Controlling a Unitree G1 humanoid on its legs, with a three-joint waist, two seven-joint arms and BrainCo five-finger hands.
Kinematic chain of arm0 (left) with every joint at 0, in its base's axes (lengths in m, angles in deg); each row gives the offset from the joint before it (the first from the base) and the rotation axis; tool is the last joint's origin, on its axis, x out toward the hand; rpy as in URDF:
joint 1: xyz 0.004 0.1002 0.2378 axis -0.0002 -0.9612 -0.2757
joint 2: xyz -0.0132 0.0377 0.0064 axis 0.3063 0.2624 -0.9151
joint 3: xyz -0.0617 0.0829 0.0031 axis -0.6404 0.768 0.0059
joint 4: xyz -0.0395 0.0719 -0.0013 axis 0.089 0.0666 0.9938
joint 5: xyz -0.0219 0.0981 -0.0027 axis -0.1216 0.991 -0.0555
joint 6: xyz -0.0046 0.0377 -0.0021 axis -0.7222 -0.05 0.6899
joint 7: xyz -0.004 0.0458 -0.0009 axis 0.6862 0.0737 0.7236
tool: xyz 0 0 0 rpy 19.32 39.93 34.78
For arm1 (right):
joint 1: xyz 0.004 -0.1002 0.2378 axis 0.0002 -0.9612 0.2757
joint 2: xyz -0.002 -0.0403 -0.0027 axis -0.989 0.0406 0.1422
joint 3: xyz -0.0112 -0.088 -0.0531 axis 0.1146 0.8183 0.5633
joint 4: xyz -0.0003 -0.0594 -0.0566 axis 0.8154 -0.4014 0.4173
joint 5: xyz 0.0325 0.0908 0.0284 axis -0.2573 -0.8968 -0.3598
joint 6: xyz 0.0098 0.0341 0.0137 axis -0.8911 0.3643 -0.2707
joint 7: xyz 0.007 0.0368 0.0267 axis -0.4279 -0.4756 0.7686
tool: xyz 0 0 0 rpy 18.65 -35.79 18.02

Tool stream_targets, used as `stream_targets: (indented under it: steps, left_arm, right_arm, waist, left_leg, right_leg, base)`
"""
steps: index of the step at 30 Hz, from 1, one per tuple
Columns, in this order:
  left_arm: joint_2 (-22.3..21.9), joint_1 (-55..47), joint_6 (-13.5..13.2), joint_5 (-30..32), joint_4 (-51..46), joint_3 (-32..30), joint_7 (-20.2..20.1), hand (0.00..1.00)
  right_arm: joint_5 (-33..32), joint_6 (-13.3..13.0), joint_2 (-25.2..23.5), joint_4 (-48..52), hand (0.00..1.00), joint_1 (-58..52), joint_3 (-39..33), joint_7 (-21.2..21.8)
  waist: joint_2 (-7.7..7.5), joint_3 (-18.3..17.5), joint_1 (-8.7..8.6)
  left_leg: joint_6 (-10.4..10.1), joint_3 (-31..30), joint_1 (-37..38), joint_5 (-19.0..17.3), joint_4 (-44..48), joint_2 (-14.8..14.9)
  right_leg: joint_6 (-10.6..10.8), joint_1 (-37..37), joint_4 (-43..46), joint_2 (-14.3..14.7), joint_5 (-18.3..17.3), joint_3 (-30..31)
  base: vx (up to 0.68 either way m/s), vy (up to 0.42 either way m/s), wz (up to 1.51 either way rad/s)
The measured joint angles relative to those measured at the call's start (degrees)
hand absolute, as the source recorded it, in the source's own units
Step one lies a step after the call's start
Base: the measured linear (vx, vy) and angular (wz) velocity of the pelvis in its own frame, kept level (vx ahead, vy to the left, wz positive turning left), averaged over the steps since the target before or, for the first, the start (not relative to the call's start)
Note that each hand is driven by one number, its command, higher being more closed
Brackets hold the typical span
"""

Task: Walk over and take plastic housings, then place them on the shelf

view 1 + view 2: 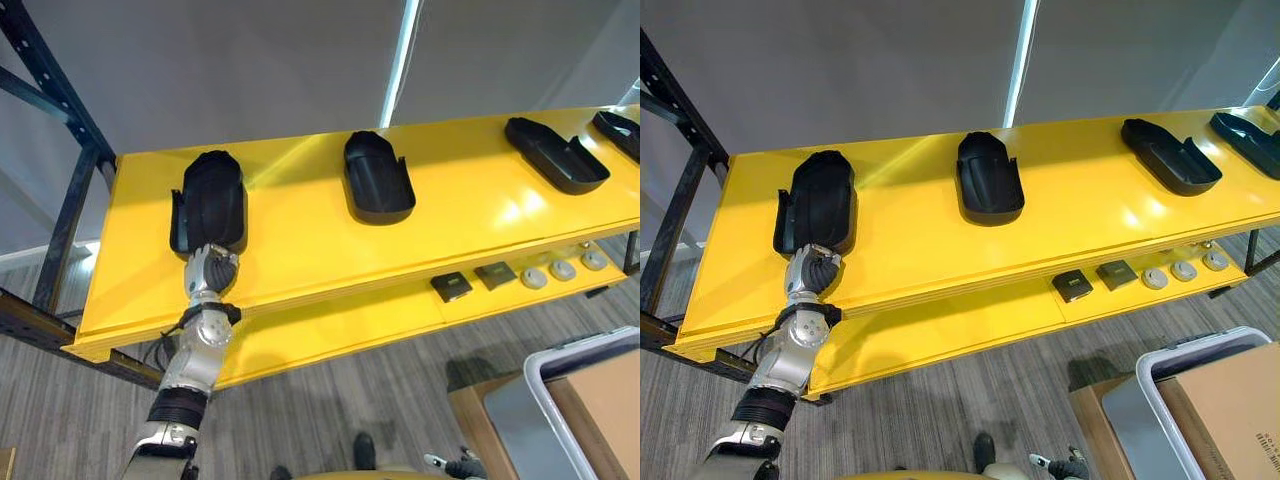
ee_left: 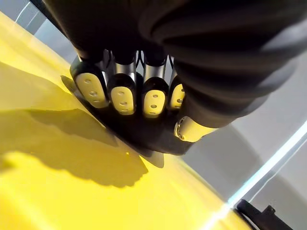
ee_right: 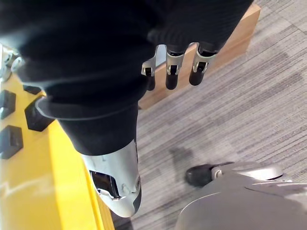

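Note:
A black plastic housing (image 1: 210, 200) lies on the left part of the yellow shelf top (image 1: 300, 245). My left hand (image 1: 210, 272) is at its near end, fingers (image 2: 122, 93) curled on the housing's rim (image 2: 144, 139) with the thumb beside them. Two more black housings (image 1: 378, 178) (image 1: 555, 153) lie further right on the same board, and another (image 1: 620, 130) sits at the far right edge. My right hand (image 3: 172, 72) hangs over the grey floor beside the shelf, fingers relaxed and holding nothing.
The lower yellow board carries two small dark square parts (image 1: 452, 287) and some grey round ones (image 1: 535, 278). A dark steel upright (image 1: 60, 200) stands at the shelf's left end. A white-rimmed bin with a cardboard box (image 1: 590, 400) stands at the lower right.

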Motion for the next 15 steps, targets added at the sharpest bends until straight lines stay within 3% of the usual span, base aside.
stream_targets:
  steps: [8,11,15]
  left_arm:
    - [0.55,1.23,0.0,-1.02,-0.14,0.17,-0.03,1.0]
    - [0.44,-0.19,-0.33,-1.6,-7.68,0.53,-0.04,1.0]
    - [-0.25,-5.92,-3.0,-2.2,-21.42,0.17,0.04,1.0]
  right_arm:
    - [-0.01,-0.01,0.49,-0.03,0.0,-0.01,0.07,0.06]
    - [-0.02,0.0,0.48,-0.04,0.0,0.02,0.06,0.06]
    - [-0.03,0.0,0.53,-0.13,0.0,0.1,0.05,0.07]
  waist:
    - [0.76,0.49,-0.01]
    - [0.76,0.52,0.09]
    - [0.82,0.79,0.64]
  left_leg:
    - [0.05,-1.02,0.16,0.08,-0.01,-0.01]
    - [0.23,-1.92,-0.03,0.22,-0.01,-0.07]
    - [0.24,-2.91,0.44,0.22,0.01,0.03]
  right_leg:
    - [-0.02,0.49,0.06,-0.08,-0.01,-0.74]
    - [-0.11,0.78,0.09,-0.23,-0.08,-1.7]
    - [-0.4,1.71,0.25,-0.35,-0.41,-2.1]
  base:
    - [-0.05,-0.021,0.05]
    - [-0.03,-0.014,0.15]
    - [-0.03,-0.009,0.14]
